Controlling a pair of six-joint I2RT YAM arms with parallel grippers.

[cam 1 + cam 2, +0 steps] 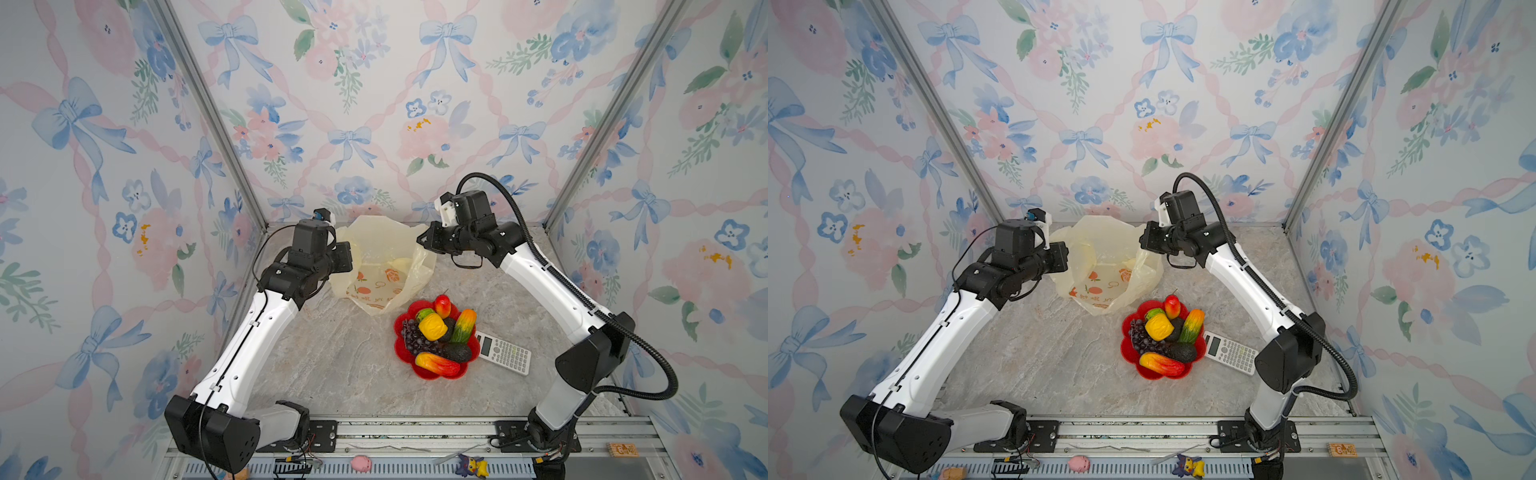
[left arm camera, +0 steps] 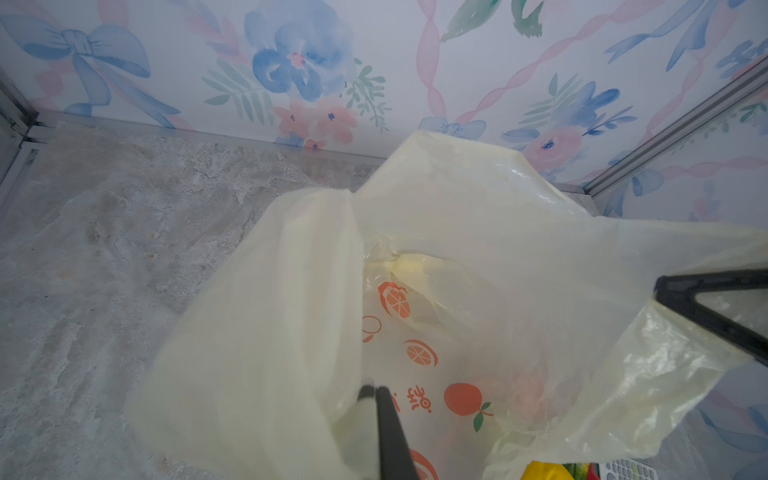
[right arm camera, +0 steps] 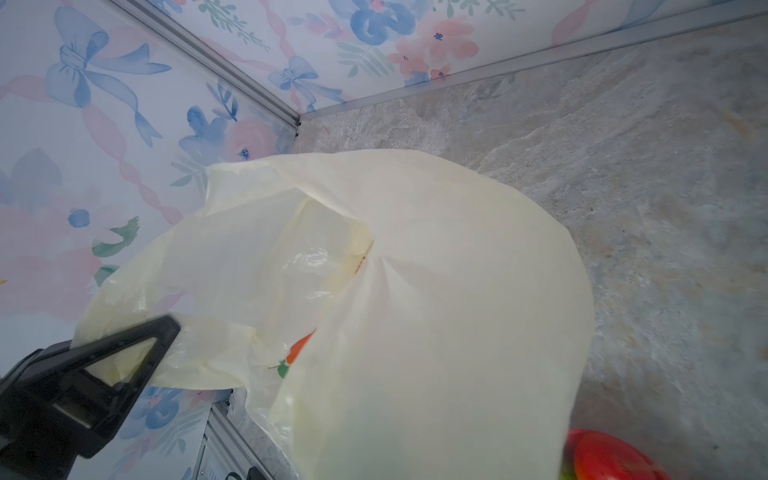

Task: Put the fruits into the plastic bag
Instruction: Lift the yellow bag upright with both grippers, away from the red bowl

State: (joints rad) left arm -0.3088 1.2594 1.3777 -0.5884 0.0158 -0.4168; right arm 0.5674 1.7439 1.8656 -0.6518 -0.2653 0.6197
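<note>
While held open from both sides, plastic bag (image 1: 376, 266): stood at the back of the table (image 1: 332, 365).
Left gripper (image 2: 374, 391): clenched on the bag's rim.
Right gripper (image 1: 422, 241): clamped on the opposite rim.
Fruits (image 1: 432, 326): piled in a red dish (image 1: 430, 375) just beside the bag.
</note>
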